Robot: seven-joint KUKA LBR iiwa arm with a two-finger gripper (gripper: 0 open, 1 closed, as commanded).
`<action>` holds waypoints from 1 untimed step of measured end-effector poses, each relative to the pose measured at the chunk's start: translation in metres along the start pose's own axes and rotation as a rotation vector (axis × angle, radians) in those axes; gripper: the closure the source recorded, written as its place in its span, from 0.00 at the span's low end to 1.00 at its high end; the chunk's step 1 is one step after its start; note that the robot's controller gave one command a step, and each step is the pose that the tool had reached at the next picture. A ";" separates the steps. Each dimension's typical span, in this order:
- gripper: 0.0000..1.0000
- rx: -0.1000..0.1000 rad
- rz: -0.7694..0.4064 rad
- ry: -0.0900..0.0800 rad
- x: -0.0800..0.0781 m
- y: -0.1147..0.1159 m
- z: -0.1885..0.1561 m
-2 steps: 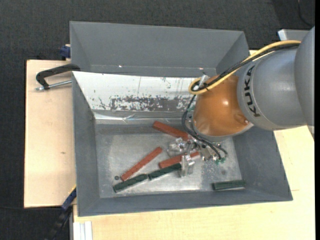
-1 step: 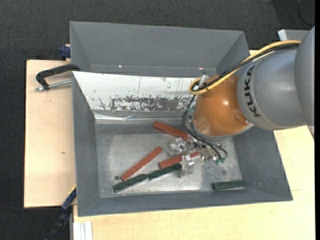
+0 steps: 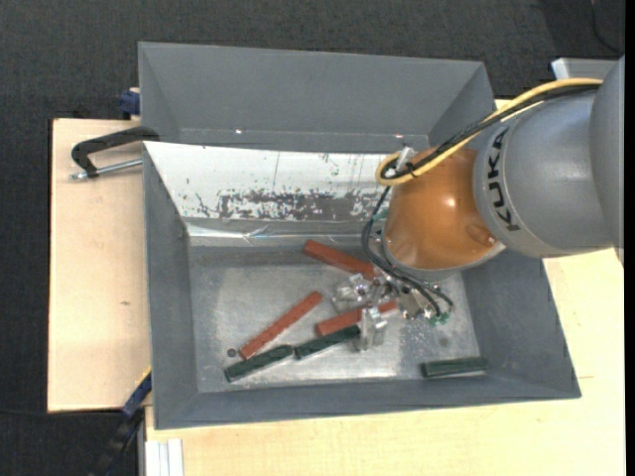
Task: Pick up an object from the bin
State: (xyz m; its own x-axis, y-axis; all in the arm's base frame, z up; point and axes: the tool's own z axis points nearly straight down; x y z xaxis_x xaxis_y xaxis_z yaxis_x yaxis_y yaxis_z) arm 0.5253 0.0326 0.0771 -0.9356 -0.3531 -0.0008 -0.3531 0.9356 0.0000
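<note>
My gripper (image 3: 362,312) is low in the middle of the bin, just under the orange wrist cover. It looks open, with one fingertip (image 3: 350,292) toward the back and the other (image 3: 372,333) toward the front. A short red bar (image 3: 337,323) lies on the floor across the gap between them. Touching the front fingertip is a dark green bar (image 3: 327,342). Behind the gripper, a second red bar (image 3: 335,257) runs partly under the cover.
A long red bar (image 3: 281,325) lies slanted to the left of the gripper, with another dark green bar (image 3: 258,362) at its lower end. A third dark green bar (image 3: 453,369) rests by the front right wall. The arm crosses the bin's right wall.
</note>
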 end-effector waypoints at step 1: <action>1.00 -0.003 0.000 0.006 0.002 0.001 -0.021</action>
State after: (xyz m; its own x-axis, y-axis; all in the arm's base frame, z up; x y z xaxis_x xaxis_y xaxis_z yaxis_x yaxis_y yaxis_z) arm 0.5233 0.0332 0.0978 -0.9357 -0.3528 0.0056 -0.3528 0.9357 0.0032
